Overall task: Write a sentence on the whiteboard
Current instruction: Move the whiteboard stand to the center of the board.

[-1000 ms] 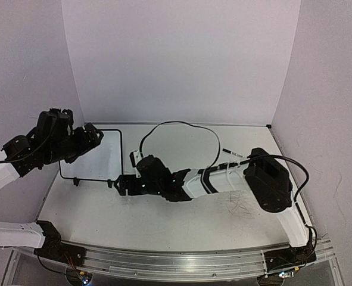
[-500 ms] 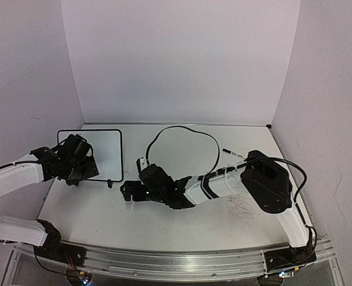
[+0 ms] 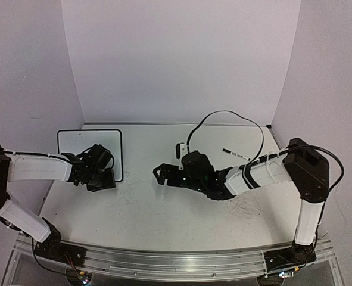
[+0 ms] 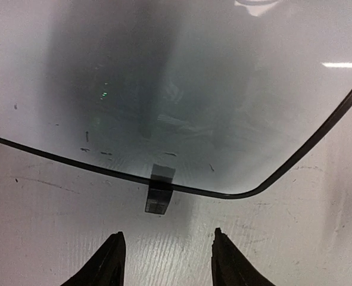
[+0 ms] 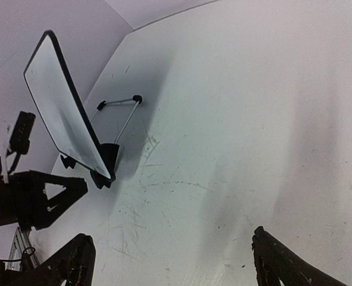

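Whiteboard [image 3: 89, 145]: now set standing, upper left, blank; left gripper [image 4: 168, 234] withdrawn, half-spread, empty; right gripper [image 5: 173, 238] wide, empty; writing unstarted.

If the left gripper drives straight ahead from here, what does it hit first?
Probably the small black foot at the lower edge of the whiteboard, dead ahead of the left gripper; depth unclear.

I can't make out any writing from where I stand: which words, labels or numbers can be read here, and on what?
No text can be read.
whiteboard: blank, only tiny dark specks.
thin pen: any label is too small to read.
table: grey scribbles, no letters.
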Robot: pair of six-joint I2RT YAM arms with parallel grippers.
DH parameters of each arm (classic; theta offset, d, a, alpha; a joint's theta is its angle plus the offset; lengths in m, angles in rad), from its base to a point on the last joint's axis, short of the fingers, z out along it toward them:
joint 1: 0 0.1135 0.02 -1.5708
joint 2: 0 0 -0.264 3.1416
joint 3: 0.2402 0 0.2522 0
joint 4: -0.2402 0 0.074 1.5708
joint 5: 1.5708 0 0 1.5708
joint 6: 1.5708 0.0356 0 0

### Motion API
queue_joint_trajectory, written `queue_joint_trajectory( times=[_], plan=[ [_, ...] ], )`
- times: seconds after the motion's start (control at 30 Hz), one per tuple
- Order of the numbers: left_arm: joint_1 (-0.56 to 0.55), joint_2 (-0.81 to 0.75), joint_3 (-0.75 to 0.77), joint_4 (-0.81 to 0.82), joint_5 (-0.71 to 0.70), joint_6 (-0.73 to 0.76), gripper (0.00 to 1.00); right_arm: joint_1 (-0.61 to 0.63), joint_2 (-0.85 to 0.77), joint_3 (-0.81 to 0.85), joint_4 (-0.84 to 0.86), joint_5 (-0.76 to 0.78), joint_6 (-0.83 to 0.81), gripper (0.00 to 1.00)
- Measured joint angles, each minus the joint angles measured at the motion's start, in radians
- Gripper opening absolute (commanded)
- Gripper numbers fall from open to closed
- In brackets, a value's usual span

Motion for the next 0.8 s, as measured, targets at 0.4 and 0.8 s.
queue_joint_trajectory(
  times=[0.4,0.8],
  plan=[
    [-0.008,0.178,0.059,0.034,-0.056,0.070,0.42,-0.039,-0.309,-0.217,0.093,0.057,-0.068,0.96],
    [-0.012,0.244,0.095,0.080,-0.112,0.147,0.16,-0.083,-0.545,-0.392,0.114,0.137,-0.127,0.98]
  ],
)
